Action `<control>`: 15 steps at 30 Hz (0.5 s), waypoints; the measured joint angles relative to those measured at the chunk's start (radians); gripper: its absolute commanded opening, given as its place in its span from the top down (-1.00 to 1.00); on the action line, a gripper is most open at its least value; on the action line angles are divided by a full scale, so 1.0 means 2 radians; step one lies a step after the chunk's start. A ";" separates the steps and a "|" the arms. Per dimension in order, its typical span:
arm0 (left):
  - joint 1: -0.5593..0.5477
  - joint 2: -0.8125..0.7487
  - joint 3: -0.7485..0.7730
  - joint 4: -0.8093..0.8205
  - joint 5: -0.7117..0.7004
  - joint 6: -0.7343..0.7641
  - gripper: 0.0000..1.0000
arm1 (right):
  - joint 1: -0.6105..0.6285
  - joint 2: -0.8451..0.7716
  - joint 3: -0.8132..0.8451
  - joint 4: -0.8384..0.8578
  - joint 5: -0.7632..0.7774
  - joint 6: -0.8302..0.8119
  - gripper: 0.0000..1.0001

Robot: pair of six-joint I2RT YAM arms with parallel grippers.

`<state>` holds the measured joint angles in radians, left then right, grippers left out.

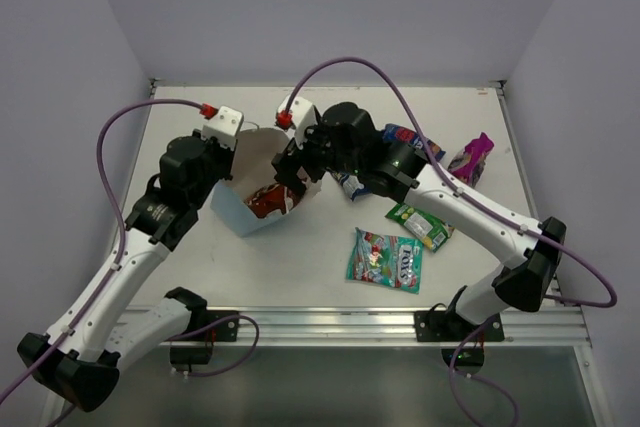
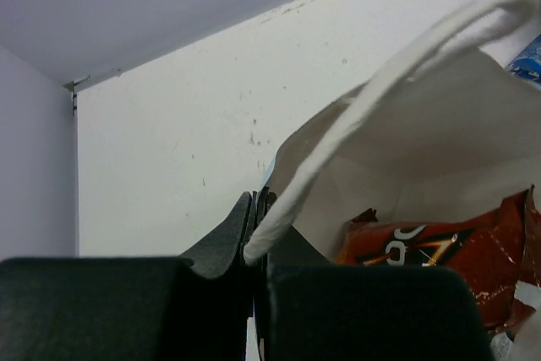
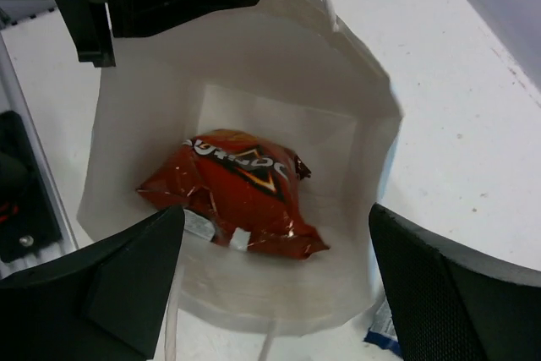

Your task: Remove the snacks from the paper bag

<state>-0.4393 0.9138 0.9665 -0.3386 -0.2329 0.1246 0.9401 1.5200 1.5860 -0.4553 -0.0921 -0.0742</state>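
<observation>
Doritos packet (image 3: 241, 192) is the only snack seen inside the paper bag (image 1: 232, 212). It lies flat on the bag's white bottom, logo up. Five other packets are out on the surface (image 1: 300, 277) to the right, incl. a teal one (image 1: 385, 259) and a green-yellow one (image 1: 420, 224). Left fingers (image 2: 228, 243) are pressed together on the bag rim right at the base of the white loop handle (image 2: 397, 65), holding the mouth wide. Right fingers (image 3: 118, 276) are spread wide just above the mouth, one each side of the packet, nothing btwn them yet. Handling, my guess: packet is light, puffy w/ air, slick crinkly foil, chips inside break easy, so no hard squeeze. Best hold prob. the crimped end seam or a pinch across the narrow middle, since flat faces would slip. Bag is thin soft paper, walls already bowed, and will drag or crumple if the fingers rub it. The rim grip matters.
</observation>
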 measured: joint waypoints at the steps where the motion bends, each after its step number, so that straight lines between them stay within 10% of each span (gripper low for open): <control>1: 0.000 -0.002 0.000 0.005 0.006 0.004 1.00 | -0.001 0.003 0.000 -0.001 -0.005 -0.015 -0.82; 15: 0.000 0.018 0.001 0.044 0.099 0.071 1.00 | 0.029 -0.010 -0.060 0.004 -0.039 -0.070 -0.58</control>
<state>-0.4393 0.9497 0.9680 -0.2504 -0.0353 0.2672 0.9974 1.4994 1.4666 -0.4480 -0.1699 -0.2138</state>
